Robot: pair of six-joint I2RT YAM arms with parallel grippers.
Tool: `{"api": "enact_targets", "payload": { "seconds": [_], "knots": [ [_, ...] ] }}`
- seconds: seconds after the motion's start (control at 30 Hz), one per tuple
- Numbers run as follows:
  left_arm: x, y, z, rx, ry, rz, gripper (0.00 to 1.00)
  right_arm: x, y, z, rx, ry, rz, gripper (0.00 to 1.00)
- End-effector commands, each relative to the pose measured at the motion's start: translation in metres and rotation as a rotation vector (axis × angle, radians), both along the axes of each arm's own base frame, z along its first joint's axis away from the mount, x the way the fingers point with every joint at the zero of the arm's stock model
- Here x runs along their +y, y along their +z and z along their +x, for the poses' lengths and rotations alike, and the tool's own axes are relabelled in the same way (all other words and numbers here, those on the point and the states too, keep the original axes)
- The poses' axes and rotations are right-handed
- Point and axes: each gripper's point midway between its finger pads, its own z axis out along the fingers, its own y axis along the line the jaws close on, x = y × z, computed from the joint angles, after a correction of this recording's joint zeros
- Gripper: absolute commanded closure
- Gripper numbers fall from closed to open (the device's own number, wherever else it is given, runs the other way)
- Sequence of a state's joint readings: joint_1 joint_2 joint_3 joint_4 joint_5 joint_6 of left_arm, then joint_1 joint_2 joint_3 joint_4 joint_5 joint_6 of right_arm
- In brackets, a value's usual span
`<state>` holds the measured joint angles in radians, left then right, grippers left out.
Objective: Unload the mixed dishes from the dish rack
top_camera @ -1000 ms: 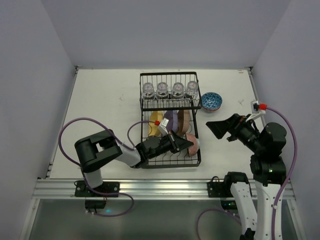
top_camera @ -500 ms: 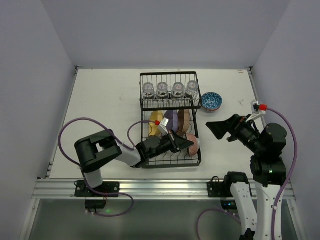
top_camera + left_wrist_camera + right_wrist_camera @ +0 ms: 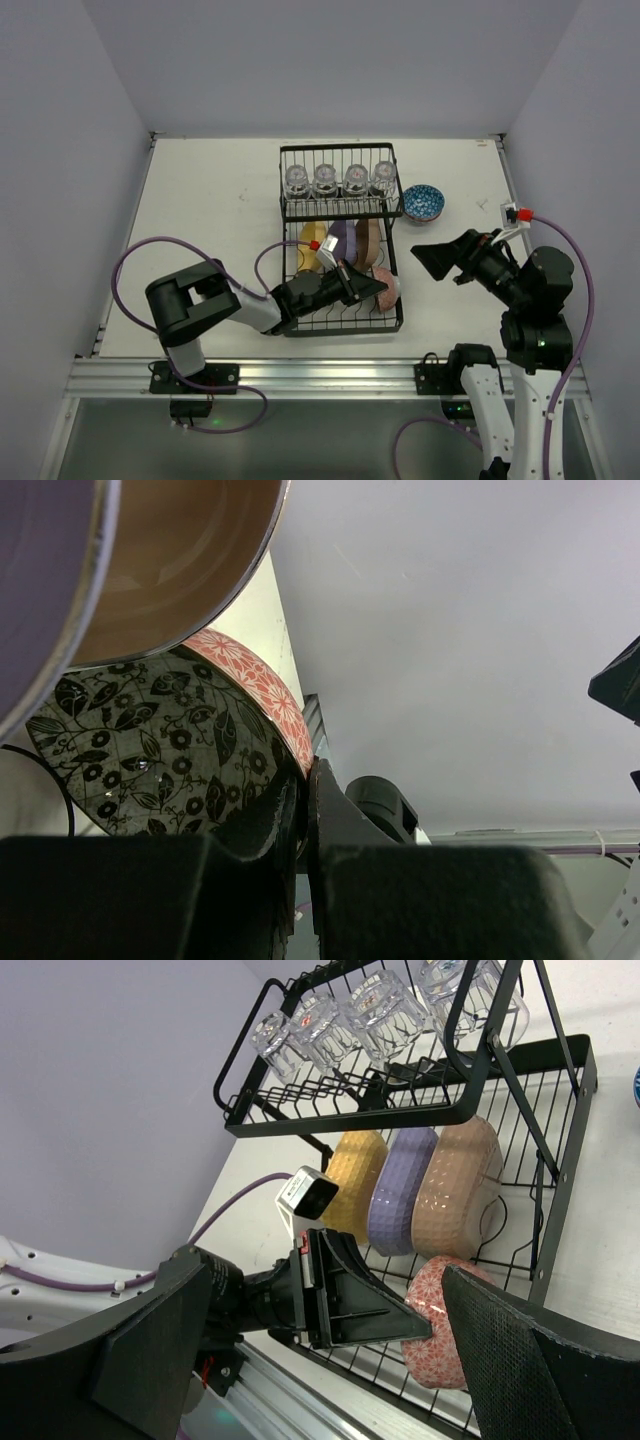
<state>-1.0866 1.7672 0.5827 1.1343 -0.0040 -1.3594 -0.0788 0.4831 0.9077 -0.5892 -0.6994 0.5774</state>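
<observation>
Four clear glass cups [image 3: 325, 179] stand in one row, well beyond the left gripper [image 3: 365, 288] and to the far left of the right gripper [image 3: 435, 258]. Three rounded-square plates stand on edge side by side just beyond the left gripper: one yellow plate [image 3: 358, 1175], one purple plate [image 3: 400, 1195] and one tan plate [image 3: 455, 1185]. Two bowls show: one reddish bowl [image 3: 445, 1335], its rim between the left gripper's fingers, and one blue bowl [image 3: 423, 202] on the worktop [image 3: 210, 200], just beyond the right gripper. There is one black wire dish rack [image 3: 338, 148]. That makes nine dishes in view. Two grippers are in view.
</observation>
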Motion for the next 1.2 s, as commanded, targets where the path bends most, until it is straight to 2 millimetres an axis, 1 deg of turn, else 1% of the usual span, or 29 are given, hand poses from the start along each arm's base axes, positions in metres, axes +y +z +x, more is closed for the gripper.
{"api": "enact_targets", "payload": {
  "seconds": [0.0, 0.03, 0.23, 0.47, 0.67, 0.8, 0.87, 1.0, 1.1, 1.17],
  "knots": [
    [0.069, 0.245, -0.034, -0.328, -0.047, -0.884, 1.00, 0.004, 0.012, -0.004, -0.046, 0.026, 0.013, 0.01],
    [0.067, 0.247, -0.037, -0.340, -0.068, -0.883, 1.00, 0.004, 0.010, -0.004, -0.042, 0.027, 0.015, 0.01],
    [0.063, 0.248, -0.042, -0.378, -0.089, -0.874, 1.00, 0.005, 0.011, -0.006, -0.051, 0.039, 0.011, 0.01],
    [0.072, 0.263, -0.050, -0.433, -0.085, -0.894, 1.00, 0.006, 0.013, -0.007, -0.055, 0.043, 0.010, 0.01],
    [0.068, 0.265, -0.052, -0.444, -0.109, -0.897, 1.00, 0.007, 0.013, -0.008, -0.062, 0.048, 0.007, 0.01],
    [0.066, 0.270, -0.056, -0.469, -0.128, -0.907, 1.00, 0.007, 0.013, -0.009, -0.064, 0.052, 0.003, 0.01],
    [0.068, 0.277, -0.060, -0.496, -0.137, -0.917, 1.00, 0.007, 0.014, -0.009, -0.067, 0.052, 0.001, 0.01],
    [0.073, 0.279, -0.060, -0.505, -0.119, -0.919, 1.00, 0.007, 0.014, -0.009, -0.067, 0.055, 0.003, 0.01],
    [0.072, 0.276, -0.060, -0.509, -0.120, -0.907, 1.00, 0.006, 0.018, -0.010, -0.074, 0.046, 0.003, 0.01],
    [0.069, 0.275, -0.065, -0.531, -0.143, -0.897, 1.00, 0.001, 0.028, -0.011, -0.097, 0.002, -0.005, 0.01]
  ]
}}
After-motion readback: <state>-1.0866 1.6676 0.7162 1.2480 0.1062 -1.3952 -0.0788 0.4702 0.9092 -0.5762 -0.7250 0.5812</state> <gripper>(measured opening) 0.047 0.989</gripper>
